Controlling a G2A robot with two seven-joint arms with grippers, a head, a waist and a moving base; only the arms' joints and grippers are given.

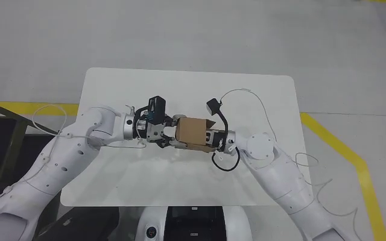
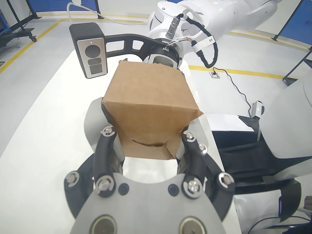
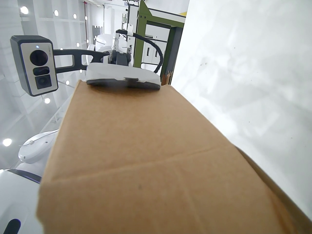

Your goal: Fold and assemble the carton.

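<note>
Left gripper [image 2: 146,125] is clamping the carton's [image 2: 148,93] left end above the table [image 1: 181,84]. I cannot tell the right gripper's state.

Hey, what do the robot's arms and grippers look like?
The left arm and right arm are glossy white with rounded joints and looping cables. The left gripper has black fingers, silver bolts, a metal base. A black camera rides each wrist.
</note>
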